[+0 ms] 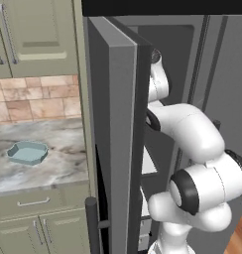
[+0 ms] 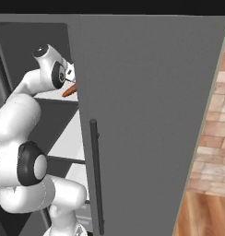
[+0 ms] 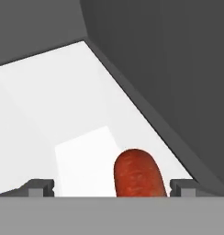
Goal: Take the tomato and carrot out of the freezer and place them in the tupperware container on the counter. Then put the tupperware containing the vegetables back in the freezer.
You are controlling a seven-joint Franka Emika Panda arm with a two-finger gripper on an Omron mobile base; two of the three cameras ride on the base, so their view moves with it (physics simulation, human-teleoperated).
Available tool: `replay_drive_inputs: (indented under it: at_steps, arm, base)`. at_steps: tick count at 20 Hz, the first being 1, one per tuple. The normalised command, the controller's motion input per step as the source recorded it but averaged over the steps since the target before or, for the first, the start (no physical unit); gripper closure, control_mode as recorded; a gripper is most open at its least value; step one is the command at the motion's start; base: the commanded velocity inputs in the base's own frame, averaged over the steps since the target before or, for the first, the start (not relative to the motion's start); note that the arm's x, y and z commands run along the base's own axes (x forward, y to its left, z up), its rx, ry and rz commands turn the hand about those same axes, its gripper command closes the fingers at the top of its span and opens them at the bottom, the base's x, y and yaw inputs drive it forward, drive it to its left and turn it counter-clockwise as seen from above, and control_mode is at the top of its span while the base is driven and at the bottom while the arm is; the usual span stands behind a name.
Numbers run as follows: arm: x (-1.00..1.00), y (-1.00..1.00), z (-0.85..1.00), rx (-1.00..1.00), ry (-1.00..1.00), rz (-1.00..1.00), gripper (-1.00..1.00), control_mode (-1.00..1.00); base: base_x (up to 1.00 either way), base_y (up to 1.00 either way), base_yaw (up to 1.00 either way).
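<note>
Inside the freezer [image 2: 36, 46], the carrot [image 3: 137, 174] lies on a white shelf [image 3: 58, 105], its rounded orange-red end pointing away from the hand. My gripper [image 3: 112, 189] is open, its two dark fingertips [image 3: 40, 187] on either side of the carrot, which sits closer to the right tip. From the right base view the carrot [image 2: 69, 91] peeks out just past the door edge, below the arm's wrist [image 2: 53, 71]. The tupperware container [image 1: 28, 153] sits empty on the counter [image 1: 58, 168], left of the freezer. The tomato is out of view.
The open freezer door [image 1: 120, 149] stands between the counter and the arm. The other door [image 2: 151, 124], with its long dark bar handle [image 2: 97, 175], is close on the arm's right. Sage cabinets [image 1: 36, 34] hang above the counter, and white shelves [image 2: 68, 138] lie lower in the freezer.
</note>
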Motion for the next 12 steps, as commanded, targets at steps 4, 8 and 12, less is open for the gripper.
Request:
replay_drive_inputs:
  at_steps: [4,8,12]
  arm:
    - [0.27,-0.11,-0.23,0.01,0.02,-0.05,-1.0,-1.0]
    - [0.31,-0.03,-0.23,0.0,0.02,-0.05,-1.0,-1.0]
    - [0.41,0.0,-0.18,0.02,0.04,-0.04,-1.0,-1.0]
  base:
    - [0.0,0.0,0.0]
    - [0.0,0.0,0.0]
    - [0.0,0.0,0.0]
